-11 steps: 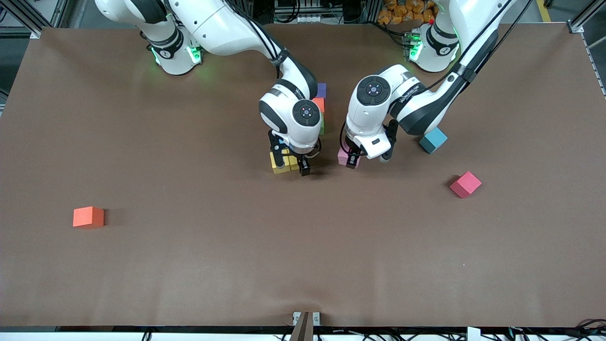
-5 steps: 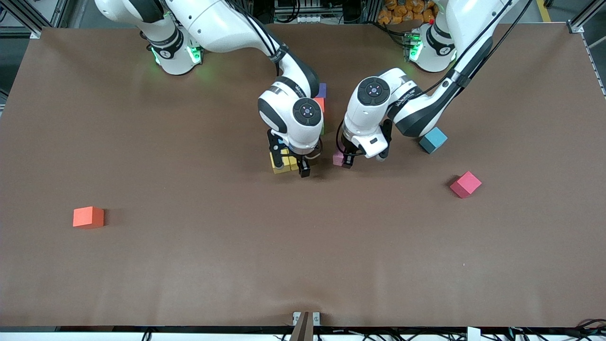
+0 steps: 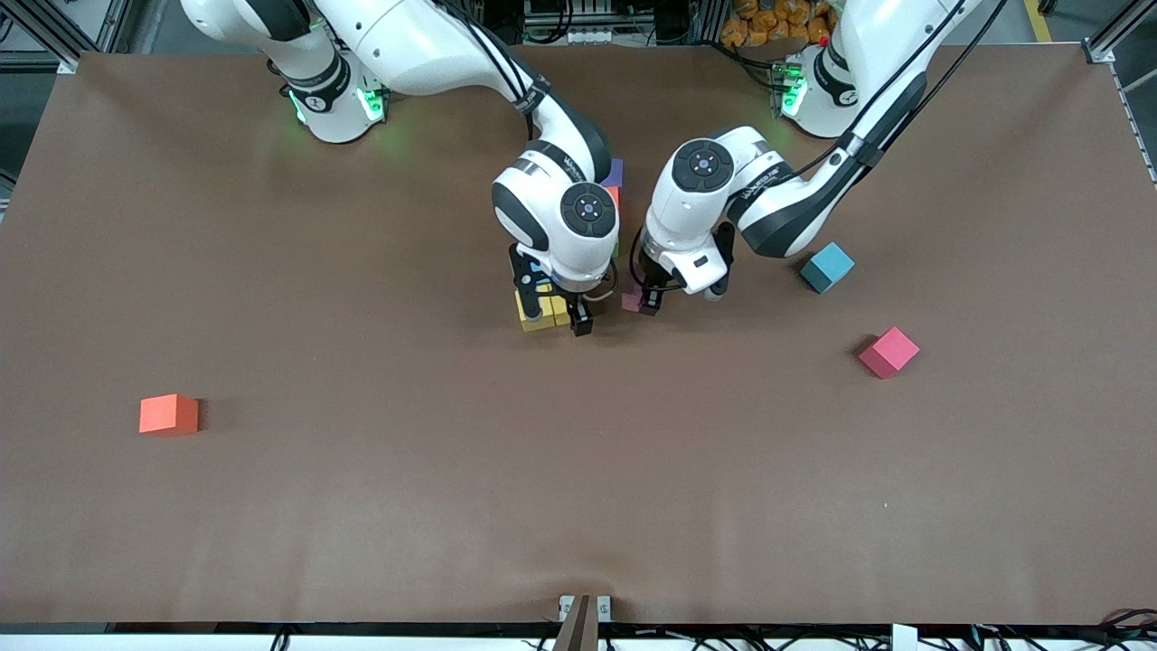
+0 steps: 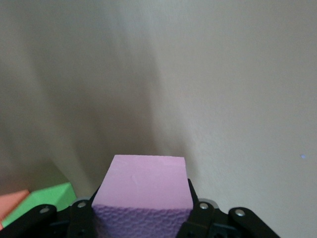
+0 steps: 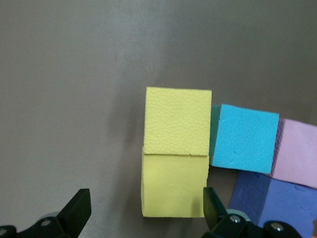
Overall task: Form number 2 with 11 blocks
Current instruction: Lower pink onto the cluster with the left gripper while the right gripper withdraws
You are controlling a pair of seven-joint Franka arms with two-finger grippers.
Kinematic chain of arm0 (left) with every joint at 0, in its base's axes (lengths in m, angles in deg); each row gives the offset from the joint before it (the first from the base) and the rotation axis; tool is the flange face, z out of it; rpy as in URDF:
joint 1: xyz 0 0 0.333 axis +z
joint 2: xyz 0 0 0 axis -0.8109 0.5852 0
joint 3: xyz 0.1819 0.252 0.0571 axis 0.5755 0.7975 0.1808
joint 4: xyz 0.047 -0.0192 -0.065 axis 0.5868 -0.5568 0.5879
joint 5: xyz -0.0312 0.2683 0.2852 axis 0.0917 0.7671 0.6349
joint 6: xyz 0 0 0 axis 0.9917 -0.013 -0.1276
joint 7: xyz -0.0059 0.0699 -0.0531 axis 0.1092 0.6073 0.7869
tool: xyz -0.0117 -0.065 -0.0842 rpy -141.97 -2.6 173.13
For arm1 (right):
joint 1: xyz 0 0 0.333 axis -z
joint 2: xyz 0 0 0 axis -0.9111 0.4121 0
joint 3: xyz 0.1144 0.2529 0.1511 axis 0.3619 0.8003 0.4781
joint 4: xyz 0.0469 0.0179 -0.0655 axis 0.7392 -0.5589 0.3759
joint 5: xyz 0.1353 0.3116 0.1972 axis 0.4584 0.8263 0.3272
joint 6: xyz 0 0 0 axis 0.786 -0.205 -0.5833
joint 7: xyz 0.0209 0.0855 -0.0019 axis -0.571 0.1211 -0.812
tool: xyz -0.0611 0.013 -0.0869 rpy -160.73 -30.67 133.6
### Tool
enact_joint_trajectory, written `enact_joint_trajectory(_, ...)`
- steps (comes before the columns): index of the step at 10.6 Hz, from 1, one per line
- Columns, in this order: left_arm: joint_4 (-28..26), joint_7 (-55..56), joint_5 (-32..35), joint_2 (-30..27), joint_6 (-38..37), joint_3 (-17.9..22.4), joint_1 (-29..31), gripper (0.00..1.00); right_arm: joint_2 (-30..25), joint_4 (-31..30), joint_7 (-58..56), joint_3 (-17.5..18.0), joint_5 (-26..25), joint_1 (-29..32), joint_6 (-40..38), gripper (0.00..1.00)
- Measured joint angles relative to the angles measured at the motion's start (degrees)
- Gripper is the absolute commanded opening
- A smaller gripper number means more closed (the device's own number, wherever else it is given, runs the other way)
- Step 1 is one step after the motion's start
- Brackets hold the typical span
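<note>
My left gripper [image 3: 644,303] is shut on a pink block [image 4: 143,181], low over the table beside the grouped blocks. In the left wrist view a green block [image 4: 44,198] and a red one [image 4: 12,201] lie close by. My right gripper [image 3: 556,315] is open and hangs over two touching yellow blocks [image 5: 176,148]; both lie below its fingers [image 5: 77,210]. Next to the yellow pair lie a blue block [image 5: 242,138], a pink one [image 5: 297,152] and a purple one [image 5: 267,198]. In the front view the right wrist hides most of this group; purple [image 3: 615,170], red [image 3: 611,197] and green [image 3: 616,237] edges show.
Loose blocks lie apart on the brown table [image 3: 362,506]: an orange one [image 3: 168,414] toward the right arm's end, a teal one [image 3: 826,267] and a reddish-pink one [image 3: 888,352] toward the left arm's end. The two wrists stand close together.
My left gripper has carried the pink block sideways toward the grouped blocks and the right gripper. The right arm has risen a little.
</note>
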Motion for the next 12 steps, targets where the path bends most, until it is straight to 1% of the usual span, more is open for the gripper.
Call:
enact_joint_trajectory(2,-0.33,3.00,0.00,0.66,3.16,-0.01,-0.25,0.56,-1.60,0.29,-5.46,0.47,0.03,2.57,-2.25,1.00)
enact_joint_trajectory(3,-0.67,4.11,0.00,0.97,4.11,-0.01,-0.27,0.56,-2.66,0.28,-9.05,1.36,0.02,4.97,-3.04,1.00)
enact_joint_trajectory(6,-1.43,8.04,0.00,1.37,4.51,0.01,-0.74,0.54,-6.13,-0.04,-22.51,2.31,0.04,12.35,-6.95,1.00)
enact_joint_trajectory(9,-1.84,13.89,1.13,2.16,4.58,0.12,-3.36,0.54,-10.19,-2.77,-38.12,3.38,0.05,20.27,-8.90,1.00)
enact_joint_trajectory(10,-2.11,16.80,4.39,2.81,4.58,0.43,-4.17,0.54,-11.78,-4.35,-44.14,3.55,0.04,22.95,-9.08,1.00)
enact_joint_trajectory(12,-2.51,21.95,13.14,5.23,4.58,1.00,-4.46,0.54,-15.12,-7.43,-56.31,3.67,0.06,28.22,-9.16,1.00)
